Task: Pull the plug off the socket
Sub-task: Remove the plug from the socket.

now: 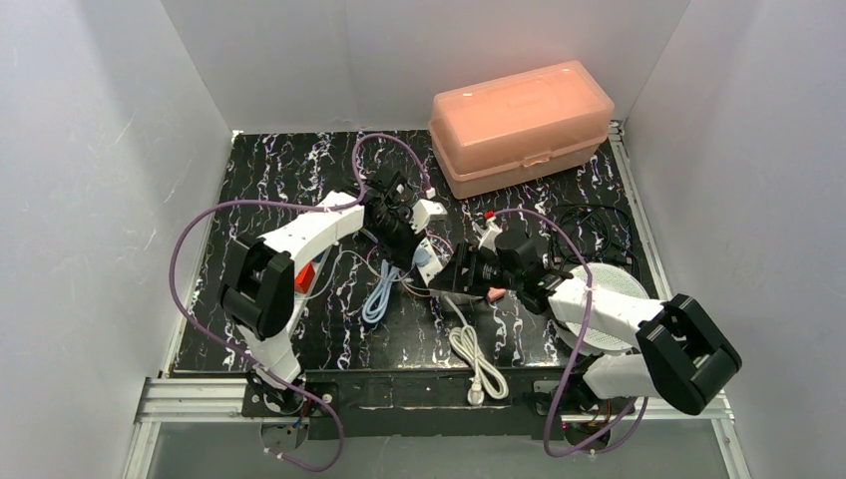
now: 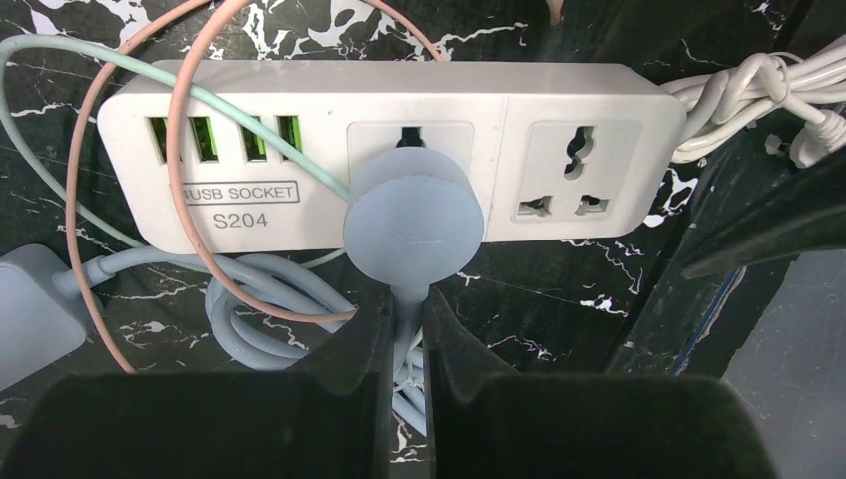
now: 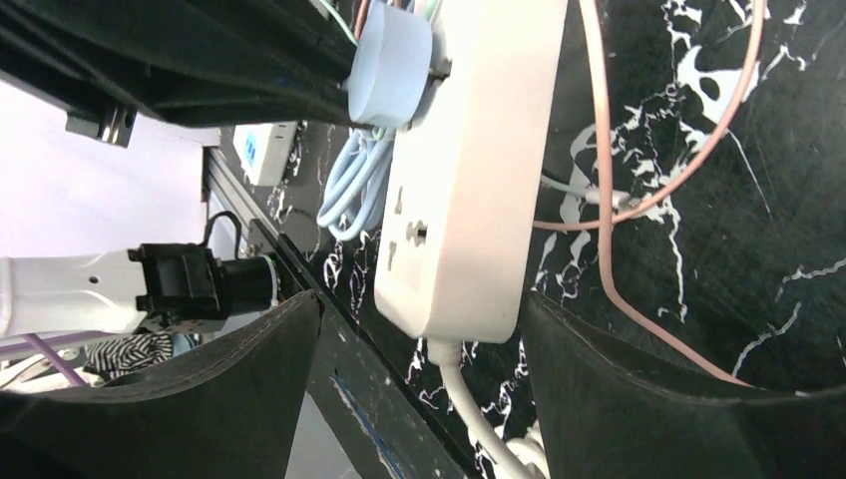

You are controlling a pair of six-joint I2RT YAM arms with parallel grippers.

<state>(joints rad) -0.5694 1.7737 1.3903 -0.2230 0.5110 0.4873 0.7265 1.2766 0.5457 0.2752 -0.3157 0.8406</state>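
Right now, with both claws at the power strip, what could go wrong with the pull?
1. The left claw pinches the plug cord just below the plug, not its body; pulling may strain the cord or slip.
2. The right claw straddles the power strip with a gap showing, so the strip may lift along.
3. The pink cable looped over the strip could snag.

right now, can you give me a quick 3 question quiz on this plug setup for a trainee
1. True or false: the blue plug is seated in the power strip socket beside the USB ports.
2. How many green USB ports does the strip show? A two, B four, C six.
3. Which pincer's fingers bracket the plug's stem?
Key: 1 true; 2 B; 3 the left pincer.
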